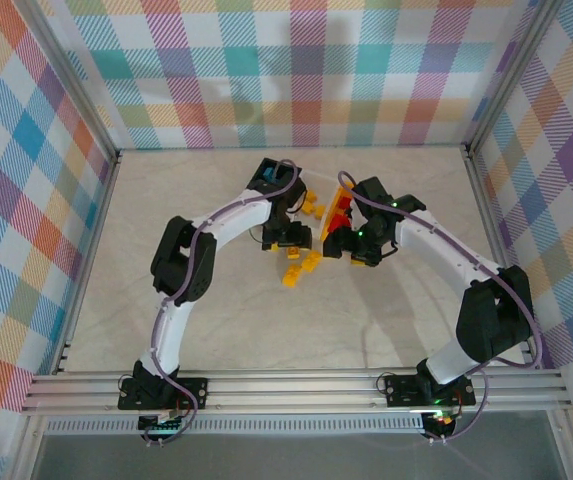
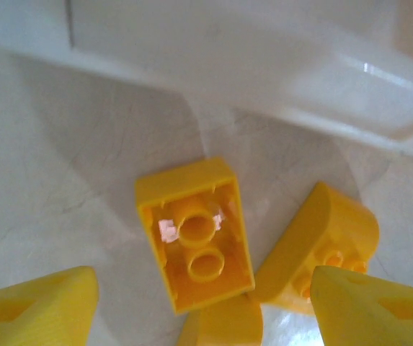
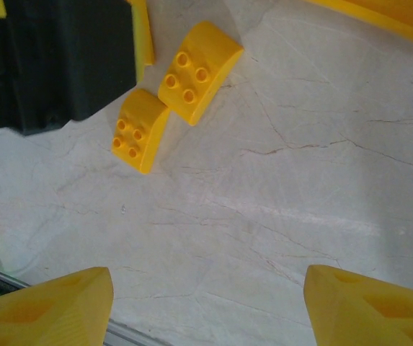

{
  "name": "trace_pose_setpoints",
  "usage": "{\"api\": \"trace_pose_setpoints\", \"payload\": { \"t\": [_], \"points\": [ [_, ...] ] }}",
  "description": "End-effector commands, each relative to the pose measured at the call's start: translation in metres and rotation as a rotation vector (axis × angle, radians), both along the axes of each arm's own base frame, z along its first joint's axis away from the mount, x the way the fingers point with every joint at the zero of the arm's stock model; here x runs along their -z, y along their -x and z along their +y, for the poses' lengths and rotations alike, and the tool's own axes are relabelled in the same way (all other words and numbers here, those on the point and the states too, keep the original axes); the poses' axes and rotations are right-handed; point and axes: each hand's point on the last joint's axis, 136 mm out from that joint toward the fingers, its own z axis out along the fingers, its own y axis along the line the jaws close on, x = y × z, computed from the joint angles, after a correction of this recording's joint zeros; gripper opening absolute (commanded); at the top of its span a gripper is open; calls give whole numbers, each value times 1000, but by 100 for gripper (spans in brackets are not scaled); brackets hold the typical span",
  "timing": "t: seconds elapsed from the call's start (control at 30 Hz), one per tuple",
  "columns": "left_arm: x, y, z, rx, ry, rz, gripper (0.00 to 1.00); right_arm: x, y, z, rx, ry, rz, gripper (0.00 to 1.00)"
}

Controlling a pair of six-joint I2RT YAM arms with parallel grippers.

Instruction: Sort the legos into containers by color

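Observation:
An upside-down yellow brick (image 2: 195,234) lies on the table just ahead of my left gripper (image 2: 202,317), which is open, its yellow fingers (image 2: 33,310) to either side. A curved yellow brick (image 2: 321,245) touches that brick on the right, and another (image 2: 224,324) lies under it. My right gripper (image 3: 206,310) is open over bare table. Two curved yellow bricks (image 3: 140,130) (image 3: 197,71) lie ahead of it to the left. From above, the left gripper (image 1: 288,238) and right gripper (image 1: 344,243) flank yellow bricks (image 1: 296,270). Red bricks (image 1: 341,212) sit in the yellow-orange bin (image 1: 343,187).
The black bin (image 1: 266,175) holds blue pieces at the back. The white bin wall (image 2: 264,65) rises close beyond the left gripper. A black arm part (image 3: 55,58) blocks the right wrist view's upper left. More yellow bricks (image 1: 312,205) lie in the white bin.

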Motion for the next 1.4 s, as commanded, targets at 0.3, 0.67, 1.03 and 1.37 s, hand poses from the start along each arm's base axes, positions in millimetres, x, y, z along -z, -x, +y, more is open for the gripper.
{"api": "trace_pose_setpoints", "payload": {
  "t": [0.3, 0.67, 1.03, 1.37],
  "points": [
    [12, -9, 0, 11, -73, 21, 53, 8, -5, 2, -21, 30, 12, 71],
    [2, -3, 5, 23, -77, 21, 36, 6, -11, 8, -6, 9, 9, 71],
    [-54, -16, 5, -12, 9, -65, 36, -4, -11, 4, -5, 20, -9, 71],
    [-95, -77, -22, -68, 122, -197, 37, -18, -11, -1, -5, 28, -54, 71]
  ]
}}
